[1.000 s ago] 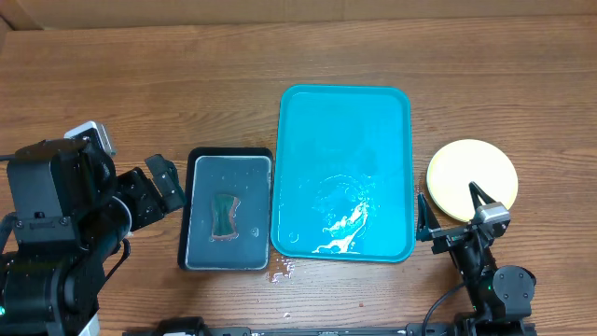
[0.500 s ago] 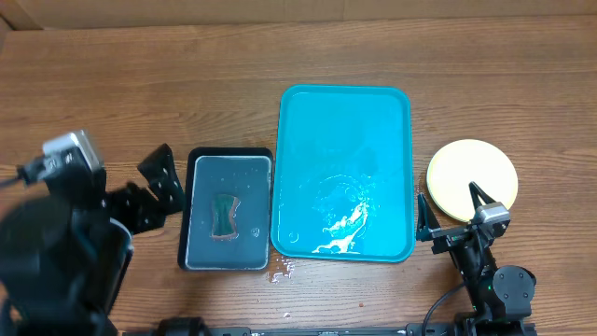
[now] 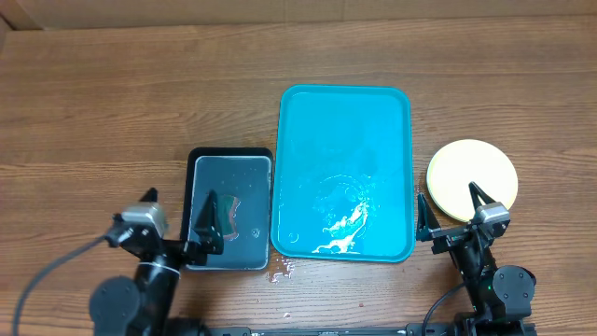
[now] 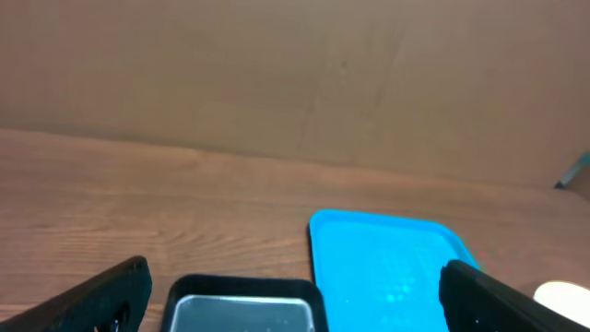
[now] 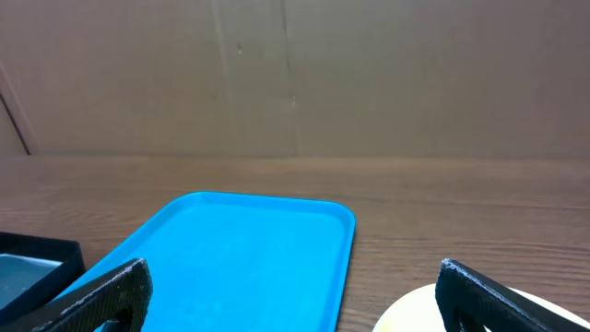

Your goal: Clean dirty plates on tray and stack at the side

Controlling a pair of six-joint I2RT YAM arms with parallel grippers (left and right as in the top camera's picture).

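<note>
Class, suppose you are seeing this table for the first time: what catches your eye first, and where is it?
The big turquoise tray in the middle stands out, holding only white wet streaks near its front edge. A pale yellow plate lies just right of it; a black tray with a green sponge sits left.

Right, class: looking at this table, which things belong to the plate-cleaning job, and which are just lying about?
Belongs to the job: plates, turquoise tray, sponge, black tray holding it.
Just lying about: wet spill on the table in front of the trays.
</note>
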